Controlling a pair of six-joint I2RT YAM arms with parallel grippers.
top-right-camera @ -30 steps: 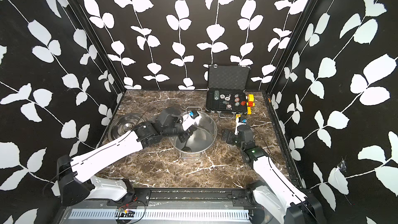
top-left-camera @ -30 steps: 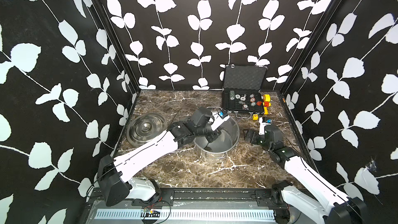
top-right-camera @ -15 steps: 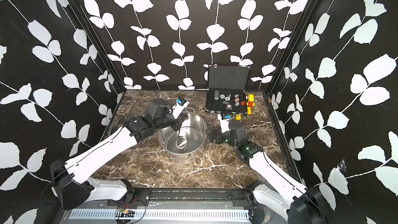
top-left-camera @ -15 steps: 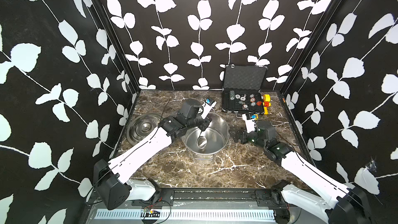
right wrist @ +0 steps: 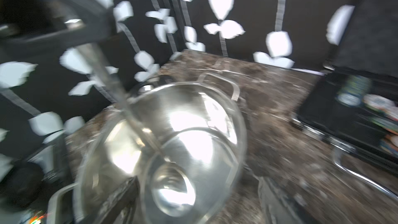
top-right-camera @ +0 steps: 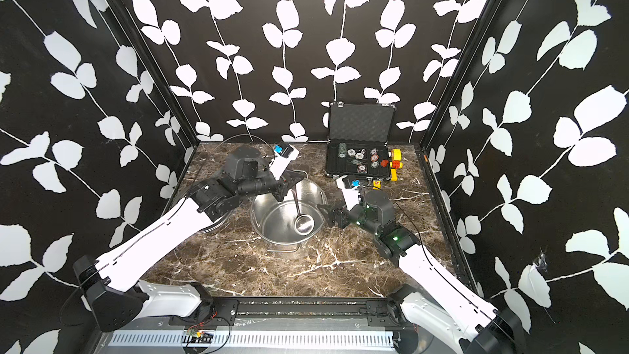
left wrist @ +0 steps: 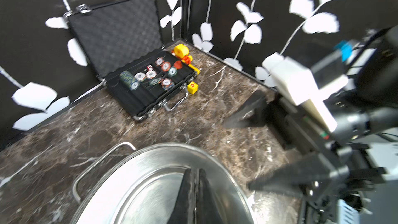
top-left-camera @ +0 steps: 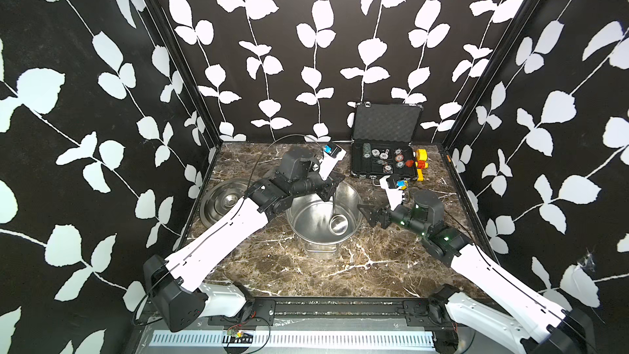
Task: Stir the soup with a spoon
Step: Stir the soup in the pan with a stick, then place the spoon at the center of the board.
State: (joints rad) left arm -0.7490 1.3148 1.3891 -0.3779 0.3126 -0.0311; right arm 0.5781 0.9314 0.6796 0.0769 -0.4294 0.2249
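The soup's steel pot stands mid-table, shiny and with no liquid showing. The spoon, a steel ladle, hangs with its bowl above the pot's floor near the right wall, handle rising up and back. My left gripper is shut on that handle above the pot's far rim. My right gripper is open at the pot's right rim. In the blurred right wrist view one of its fingers lies over the pot and the other outside.
A round steel lid lies left of the pot, partly under my left arm. An open black case of poker chips stands at the back right, with yellow and red toy pieces and a yellow cube beside it.
The left gripper carried the ladle handle up and back; the pot shifted left. The right gripper moved left up to the pot's right rim, jaws narrowing slightly.
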